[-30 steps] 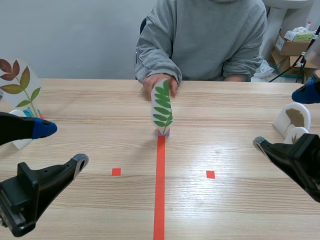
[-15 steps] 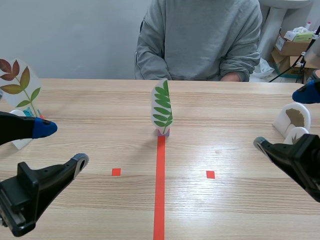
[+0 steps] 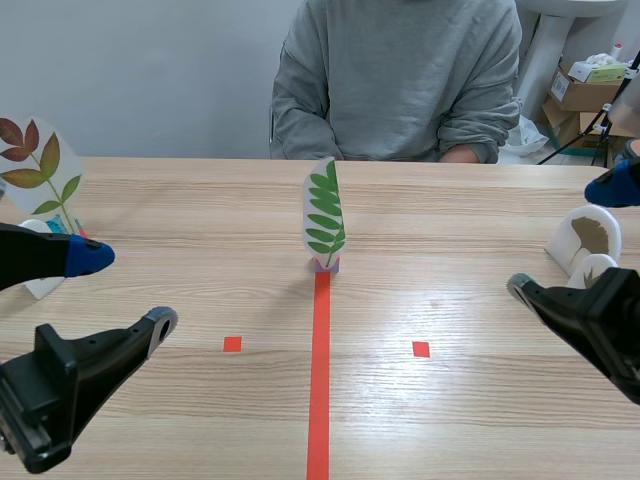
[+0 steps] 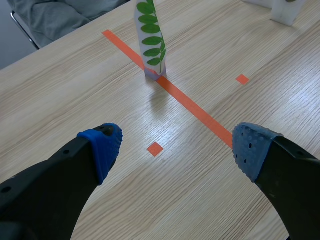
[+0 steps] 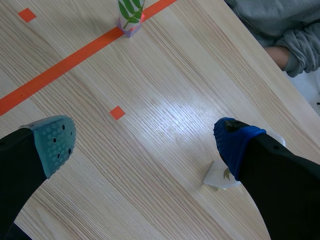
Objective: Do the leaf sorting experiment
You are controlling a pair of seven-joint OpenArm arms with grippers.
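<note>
A white card with a green compound leaf (image 3: 324, 217) (image 4: 152, 41) stands upright in a small purple holder partway along the orange-red tape line; it also shows well ahead of the left gripper and far ahead of the right one (image 5: 131, 10). My left gripper (image 3: 125, 290) hovers open low at the left, nothing between its fingers (image 4: 102, 145). My right gripper (image 3: 565, 235) hovers open at the right, also holding nothing. A card with a red-and-green leaf (image 3: 35, 165) stands at the far left. A white curved card with a brownish leaf (image 3: 588, 236) stands at the right.
A person in a grey sweatshirt (image 3: 400, 70) sits across the table, arms drawn back at the far edge. Cardboard boxes (image 3: 582, 95) sit behind at the right. A second, smaller white piece with a brownish leaf stands beside the right gripper's finger.
The person's hand, which held the green-leaf card a second ago, has drawn back to the table's far edge. The card stands alone. Neither arm has moved.
</note>
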